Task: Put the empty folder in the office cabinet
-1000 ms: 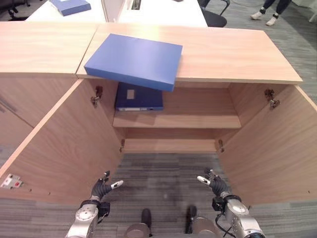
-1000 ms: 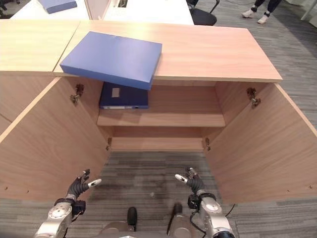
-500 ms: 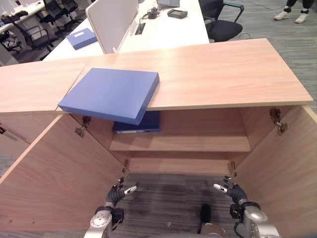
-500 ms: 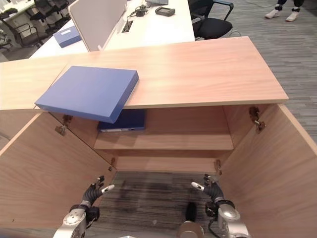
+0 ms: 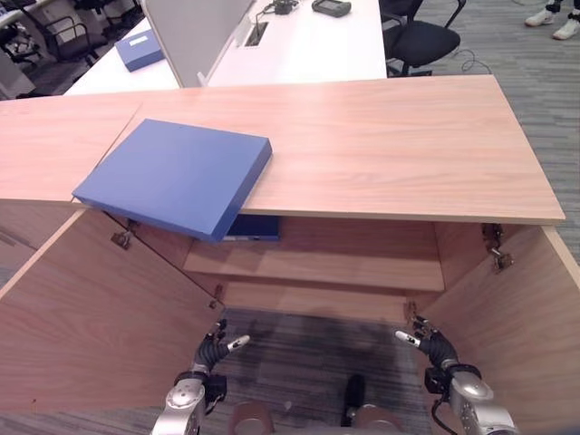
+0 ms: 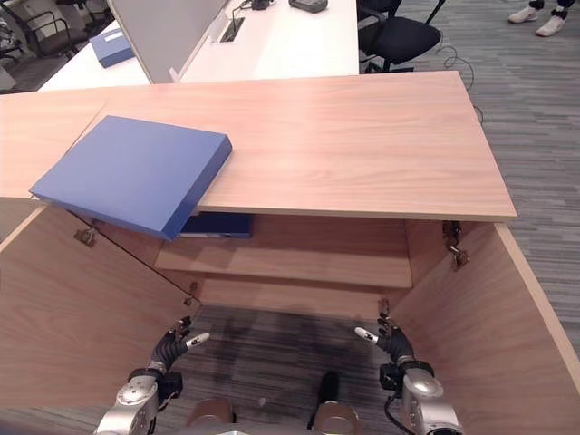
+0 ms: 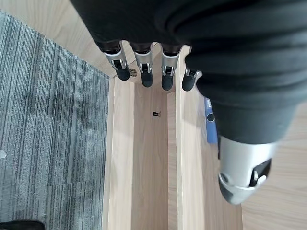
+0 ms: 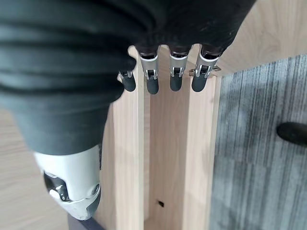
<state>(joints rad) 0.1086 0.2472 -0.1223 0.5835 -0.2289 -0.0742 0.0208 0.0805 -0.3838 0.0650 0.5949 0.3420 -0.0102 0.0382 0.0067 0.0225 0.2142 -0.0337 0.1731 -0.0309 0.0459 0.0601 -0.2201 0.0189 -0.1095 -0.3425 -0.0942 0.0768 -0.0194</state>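
Your blue folder (image 5: 174, 175) lies flat on the cabinet (image 5: 390, 136) top at the left, its near corner hanging out past the front edge, above the open left door (image 5: 91, 308). Nothing holds it. Under it, on the left of the upper shelf (image 5: 335, 267) inside, you can see part of a second folder (image 5: 256, 228), also blue, lying flat. The right door (image 5: 526, 317) stands open too.

Your left hand (image 5: 216, 348) is low and near, over the grey carpet (image 5: 308, 358) in front of the opening, just beside the left door; its fingers are loosely extended with the thumb apart, and it grips nothing. Your right hand (image 5: 426, 344) sits likewise on the right, near the right door, fingers relaxed and empty. Both are well apart from the folder.

Beyond the cabinet stands a white counter (image 5: 308, 45) with a grey divider (image 5: 186, 32) and a third blue folder (image 5: 139, 48) at its far left. A black chair (image 5: 421, 36) stands to its right.
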